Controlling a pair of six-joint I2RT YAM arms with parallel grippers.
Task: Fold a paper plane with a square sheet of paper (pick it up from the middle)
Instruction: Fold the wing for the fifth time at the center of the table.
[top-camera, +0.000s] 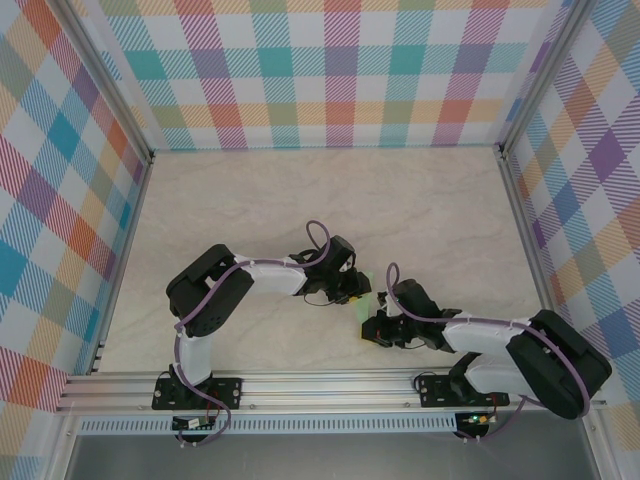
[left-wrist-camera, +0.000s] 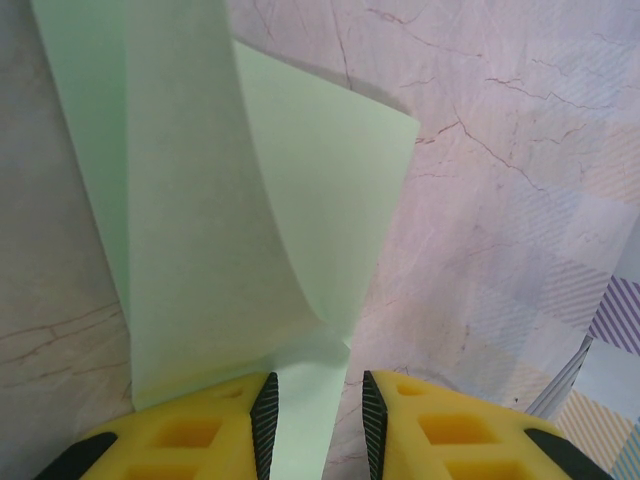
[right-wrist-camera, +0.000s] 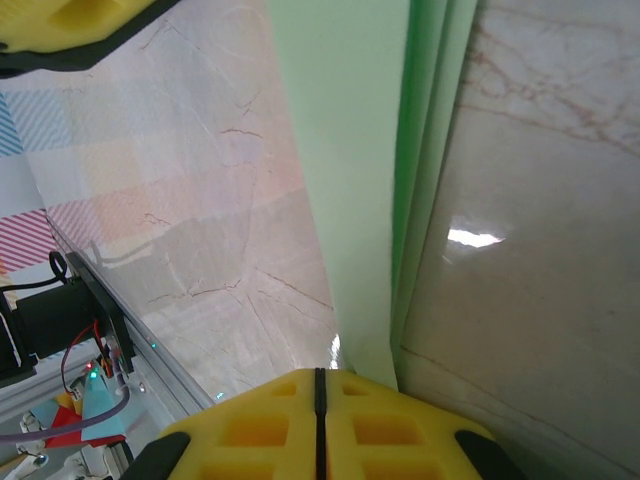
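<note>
The square sheet of paper (top-camera: 363, 305) is pale green and lies between my two grippers near the table's front middle. In the left wrist view the paper (left-wrist-camera: 220, 230) curls upward, and a strip of it runs between the fingers of my left gripper (left-wrist-camera: 315, 385), against the left pad. Those jaws stand apart, with bare table showing beside the strip. In the right wrist view the paper (right-wrist-camera: 345, 150) shows folded layers and ends at one fingertip of my right gripper (right-wrist-camera: 320, 372). Its jaws are pressed together and no paper shows in the seam. From above, the left gripper (top-camera: 352, 290) sits just behind the right gripper (top-camera: 375, 328).
The marble-patterned tabletop (top-camera: 300, 200) is walled by plaid panels on three sides. An aluminium rail (top-camera: 320, 385) carrying both arm bases runs along the near edge, with wiring beside it (right-wrist-camera: 90, 300). A yellow finger of the left gripper (right-wrist-camera: 80, 20) shows close by in the right wrist view.
</note>
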